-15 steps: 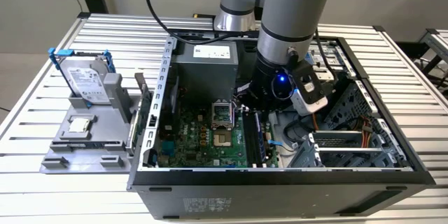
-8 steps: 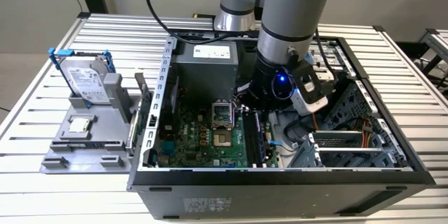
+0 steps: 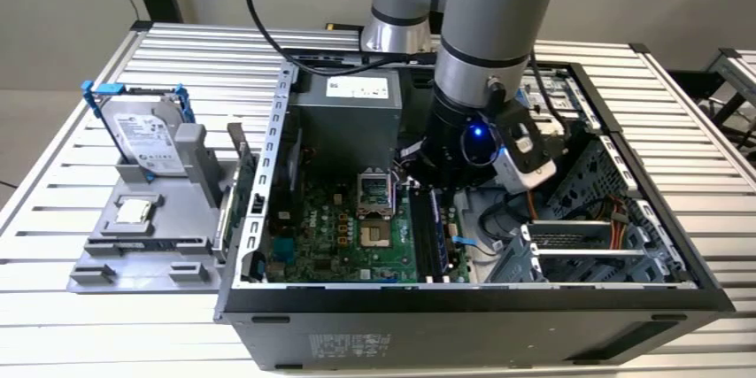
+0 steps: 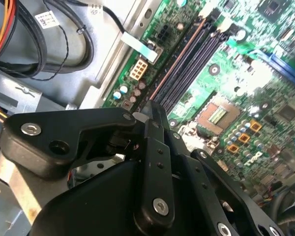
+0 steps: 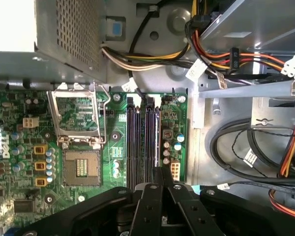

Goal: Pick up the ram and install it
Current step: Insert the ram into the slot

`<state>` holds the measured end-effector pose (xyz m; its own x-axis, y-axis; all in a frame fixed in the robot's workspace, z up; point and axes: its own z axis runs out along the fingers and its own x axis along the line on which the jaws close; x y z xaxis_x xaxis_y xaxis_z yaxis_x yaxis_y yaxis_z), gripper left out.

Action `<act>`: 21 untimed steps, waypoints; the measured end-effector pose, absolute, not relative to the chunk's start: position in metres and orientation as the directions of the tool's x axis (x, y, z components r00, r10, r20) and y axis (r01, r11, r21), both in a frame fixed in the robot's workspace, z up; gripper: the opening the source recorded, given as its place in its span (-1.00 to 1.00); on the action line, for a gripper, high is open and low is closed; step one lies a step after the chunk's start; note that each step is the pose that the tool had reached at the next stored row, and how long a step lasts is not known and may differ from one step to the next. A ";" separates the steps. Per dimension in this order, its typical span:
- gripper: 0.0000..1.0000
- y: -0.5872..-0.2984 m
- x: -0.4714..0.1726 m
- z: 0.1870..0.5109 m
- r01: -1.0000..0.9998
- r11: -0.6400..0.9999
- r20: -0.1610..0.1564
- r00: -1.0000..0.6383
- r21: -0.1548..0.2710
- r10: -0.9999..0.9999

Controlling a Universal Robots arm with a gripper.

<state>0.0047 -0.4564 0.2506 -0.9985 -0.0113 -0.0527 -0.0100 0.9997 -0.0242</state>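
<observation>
We see a slatted metal desk (image 3: 106,325) carrying an open computer case (image 3: 473,307) beside a grey holder (image 3: 154,245). The arm reaches down into the case; its gripper (image 5: 157,172) is closed over the memory slots (image 5: 142,137), seemingly pressing the ram (image 3: 440,236), edge-on, there.

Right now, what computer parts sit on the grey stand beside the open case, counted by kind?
Hard drive: 1
Processor chip: 1
Expansion card: 1
Total on the grey stand: 3
</observation>
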 end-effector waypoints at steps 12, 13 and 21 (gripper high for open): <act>-1.00 -0.456 0.005 0.251 -0.157 0.987 -0.028 -0.987 -0.046 -0.158; -1.00 -0.456 0.005 0.251 -0.172 0.984 -0.026 -0.984 -0.045 -0.173; -1.00 -0.456 0.005 0.251 -0.257 0.966 -0.019 -0.966 -0.009 -0.258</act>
